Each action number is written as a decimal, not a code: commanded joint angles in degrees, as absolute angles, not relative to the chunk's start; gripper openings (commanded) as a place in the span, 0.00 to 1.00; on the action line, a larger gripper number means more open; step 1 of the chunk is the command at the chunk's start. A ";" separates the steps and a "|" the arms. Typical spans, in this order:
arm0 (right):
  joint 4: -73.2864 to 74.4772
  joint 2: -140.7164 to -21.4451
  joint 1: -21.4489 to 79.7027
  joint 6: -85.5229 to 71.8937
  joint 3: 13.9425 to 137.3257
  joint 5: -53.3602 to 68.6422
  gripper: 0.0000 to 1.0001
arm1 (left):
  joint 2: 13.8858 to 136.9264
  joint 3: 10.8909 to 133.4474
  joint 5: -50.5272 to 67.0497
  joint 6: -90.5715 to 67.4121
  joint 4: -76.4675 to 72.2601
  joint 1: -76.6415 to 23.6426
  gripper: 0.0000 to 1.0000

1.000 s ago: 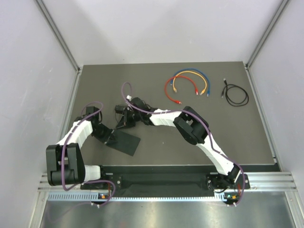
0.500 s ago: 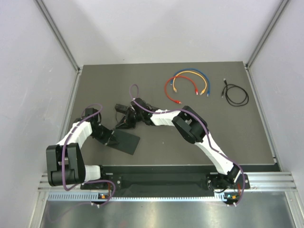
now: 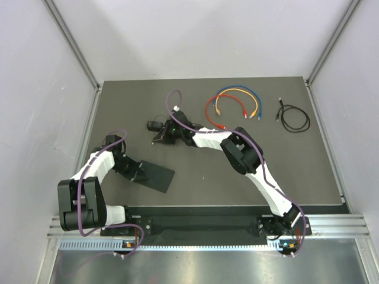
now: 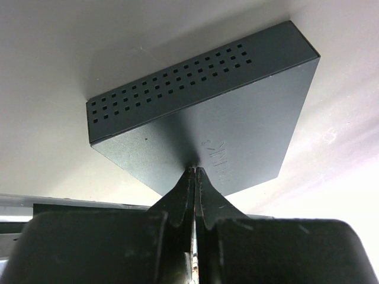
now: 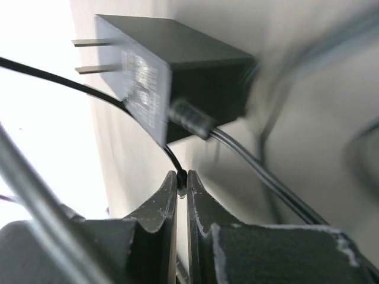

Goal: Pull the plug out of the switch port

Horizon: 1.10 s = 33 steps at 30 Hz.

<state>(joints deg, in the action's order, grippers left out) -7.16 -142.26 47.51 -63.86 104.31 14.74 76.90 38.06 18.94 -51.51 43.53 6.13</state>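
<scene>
The switch [image 3: 155, 176] is a flat black box lying at the near left of the mat; the left wrist view shows its vented side and plain top [image 4: 231, 118]. My left gripper [image 3: 134, 171] is shut, its closed fingertips [image 4: 194, 172] pressing down on the switch's top. My right gripper [image 3: 164, 136] is a good way up and right of the switch, apart from it. It is shut on the small plug [image 5: 182, 176] at the end of a thin black cord [image 5: 266, 177]. The cord's black power adapter [image 5: 177, 77], prongs showing, lies just beyond it [image 3: 154, 125].
Coiled red, orange and blue cables [image 3: 234, 106] lie at the back middle of the mat, and a black cable [image 3: 294, 119] at the back right. Metal rails [image 3: 89, 124] border the mat on both sides.
My right gripper has drawn back up and to the right, away from the switch, taking the plug and dragging the adapter along. The left gripper and the switch have stayed put.
</scene>
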 commanded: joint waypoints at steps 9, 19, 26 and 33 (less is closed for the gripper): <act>4.63 -140.27 45.97 -48.71 117.32 17.58 0.00 | 77.17 37.96 8.00 -45.53 45.00 6.15 0.00; 9.05 -139.40 41.22 -38.77 114.26 22.33 0.00 | 73.13 45.17 11.42 -40.26 45.52 4.05 0.12; 6.16 -141.85 38.50 -34.89 115.39 21.53 0.00 | 69.26 50.09 14.14 -38.67 46.67 -2.54 0.12; -2.02 -150.62 37.70 -37.88 122.85 23.64 0.01 | 65.49 51.07 17.23 -37.18 49.57 -4.83 0.14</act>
